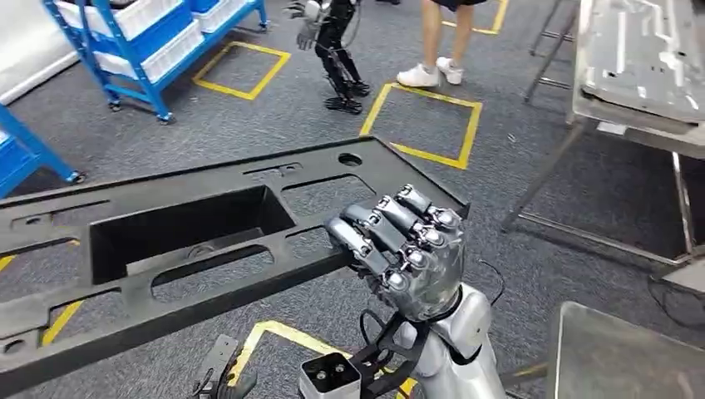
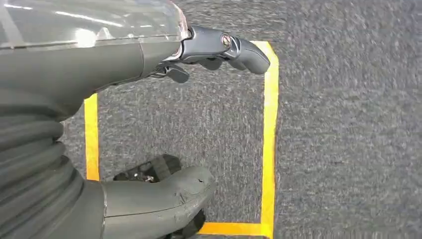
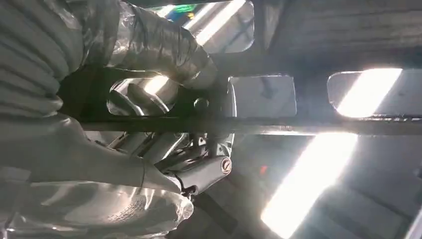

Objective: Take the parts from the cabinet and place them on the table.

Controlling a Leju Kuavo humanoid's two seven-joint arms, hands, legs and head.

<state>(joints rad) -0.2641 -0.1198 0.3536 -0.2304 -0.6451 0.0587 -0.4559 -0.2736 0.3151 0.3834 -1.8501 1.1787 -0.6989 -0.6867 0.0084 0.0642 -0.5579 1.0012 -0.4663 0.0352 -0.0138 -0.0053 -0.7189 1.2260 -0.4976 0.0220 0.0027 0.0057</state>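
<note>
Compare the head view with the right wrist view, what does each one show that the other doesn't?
Head view alone: the grey carpet with yellow floor squares, blue shelving, a person's legs, a metal table, another robot's legs, and much of the top of the long black part.

Right wrist view alone: the part's underside with bright ceiling lights shining through its cutouts.

Both: the right hand gripping the black part's edge, fingers curled around a rail.

It looks like a factory or workshop floor: grey carpet marked with yellow tape squares (image 1: 426, 125), blue parts racks (image 1: 141, 41), and steel tables (image 1: 640, 58).
</note>
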